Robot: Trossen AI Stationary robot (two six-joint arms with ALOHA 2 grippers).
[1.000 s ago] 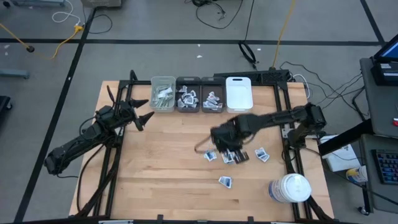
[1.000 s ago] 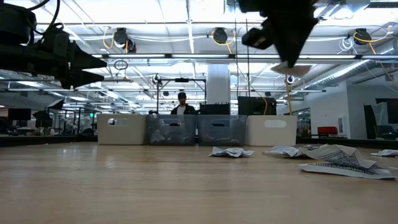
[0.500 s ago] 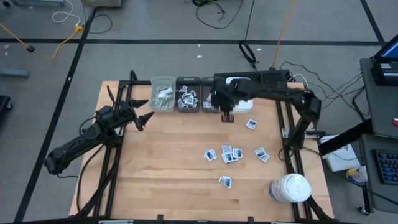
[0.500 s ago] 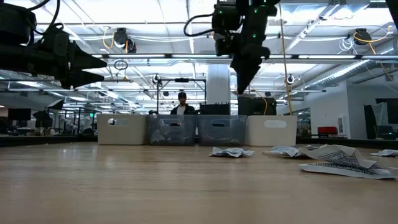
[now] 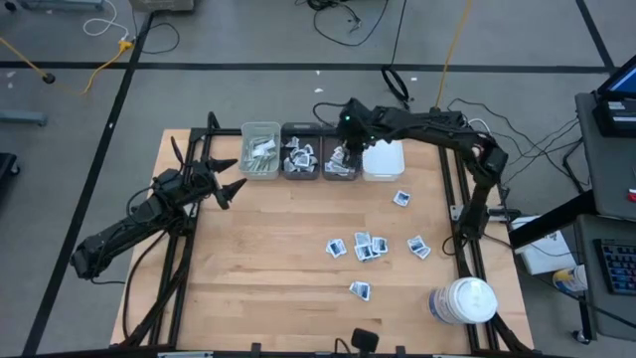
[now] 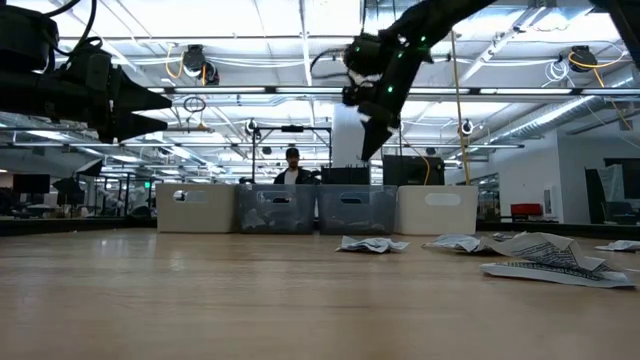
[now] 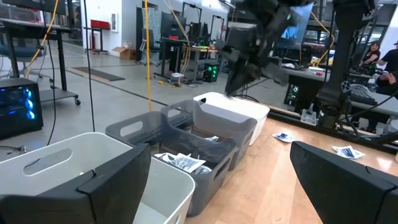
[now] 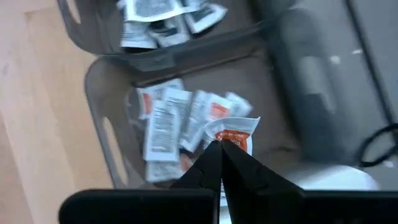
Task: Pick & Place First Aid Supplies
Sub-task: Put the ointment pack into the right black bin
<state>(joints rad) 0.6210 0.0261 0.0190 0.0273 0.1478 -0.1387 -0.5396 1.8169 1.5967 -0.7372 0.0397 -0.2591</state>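
Observation:
My right gripper (image 5: pixel 343 151) hangs over the third bin (image 5: pixel 340 171) in the back row, shut on a white sachet with orange print (image 8: pixel 234 133). Below it, similar sachets (image 8: pixel 168 127) lie in that grey bin (image 8: pixel 107 134). In the low view the right gripper (image 6: pixel 368 148) points down above the bins. Several loose sachets (image 5: pixel 366 247) lie on the table's right half, with one (image 5: pixel 400 198) nearer the bins and one (image 5: pixel 360 289) nearer the front. My left gripper (image 5: pixel 225 181) waits open at the table's left, off the surface.
A pale bin (image 5: pixel 260 151), a grey bin (image 5: pixel 300 157) and a white bin (image 5: pixel 383 159) complete the back row. A large white jar (image 5: pixel 463 300) stands at the front right. A person (image 6: pixel 292 168) is in the room behind.
The right arm has swung from the loose sachets at mid-table back to above the row of bins, carrying a sachet. The left arm has not moved.

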